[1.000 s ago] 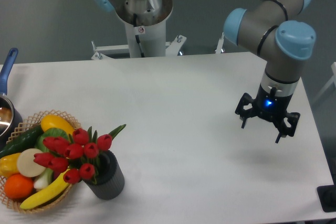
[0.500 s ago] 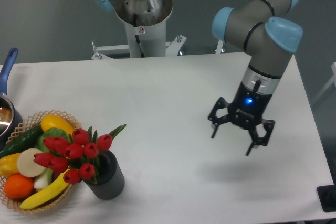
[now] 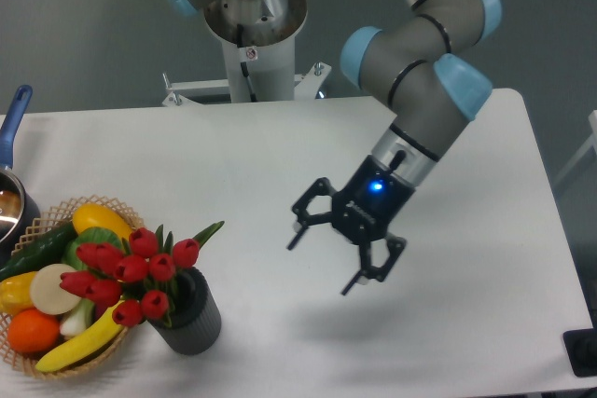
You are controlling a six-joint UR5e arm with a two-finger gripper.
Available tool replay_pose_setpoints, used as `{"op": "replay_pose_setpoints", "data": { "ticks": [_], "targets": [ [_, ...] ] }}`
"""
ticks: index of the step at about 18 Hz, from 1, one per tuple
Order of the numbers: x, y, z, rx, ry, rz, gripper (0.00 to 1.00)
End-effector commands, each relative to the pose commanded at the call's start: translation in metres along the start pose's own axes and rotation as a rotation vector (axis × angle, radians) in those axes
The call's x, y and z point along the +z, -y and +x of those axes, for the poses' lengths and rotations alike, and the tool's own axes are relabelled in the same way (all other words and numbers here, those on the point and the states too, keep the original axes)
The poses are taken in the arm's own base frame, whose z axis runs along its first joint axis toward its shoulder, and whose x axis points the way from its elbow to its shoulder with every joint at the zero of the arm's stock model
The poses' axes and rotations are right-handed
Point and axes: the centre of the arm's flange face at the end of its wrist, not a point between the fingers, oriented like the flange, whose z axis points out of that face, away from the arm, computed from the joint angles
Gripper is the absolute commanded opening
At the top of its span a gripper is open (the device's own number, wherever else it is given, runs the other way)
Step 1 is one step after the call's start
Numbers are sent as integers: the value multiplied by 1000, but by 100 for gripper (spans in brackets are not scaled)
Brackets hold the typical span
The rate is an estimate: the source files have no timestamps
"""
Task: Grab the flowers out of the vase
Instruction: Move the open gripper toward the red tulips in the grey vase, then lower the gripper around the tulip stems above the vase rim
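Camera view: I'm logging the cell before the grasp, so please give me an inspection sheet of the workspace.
Surface: white table, bare in the middle.
Job's things: tulips standing in the vase near the front left, leaning toward the basket.
Clutter: wicker basket of fruit and vegetables at the left edge, beside the vase; a pot with a blue handle, partly cut off at the left.
Claw: claw open, empty, tilted, above the table centre, well right of the tulips.
Cables: a dark one hanging from the arm base behind the table.
Surroundings: grey wall, arm base behind the table, dark object at the lower right corner.
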Motion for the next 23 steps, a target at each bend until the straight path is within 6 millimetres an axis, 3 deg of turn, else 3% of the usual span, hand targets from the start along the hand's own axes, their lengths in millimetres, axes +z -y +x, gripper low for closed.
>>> {"op": "replay_pose_setpoints", "data": {
  "ticks": [4, 10, 23],
  "targets": [
    [27, -5, 24, 6, -54, -9, 100],
    [64, 17, 54, 42, -142, 50, 100],
    [109, 21, 75, 80, -211, 43, 100]
  ]
}}
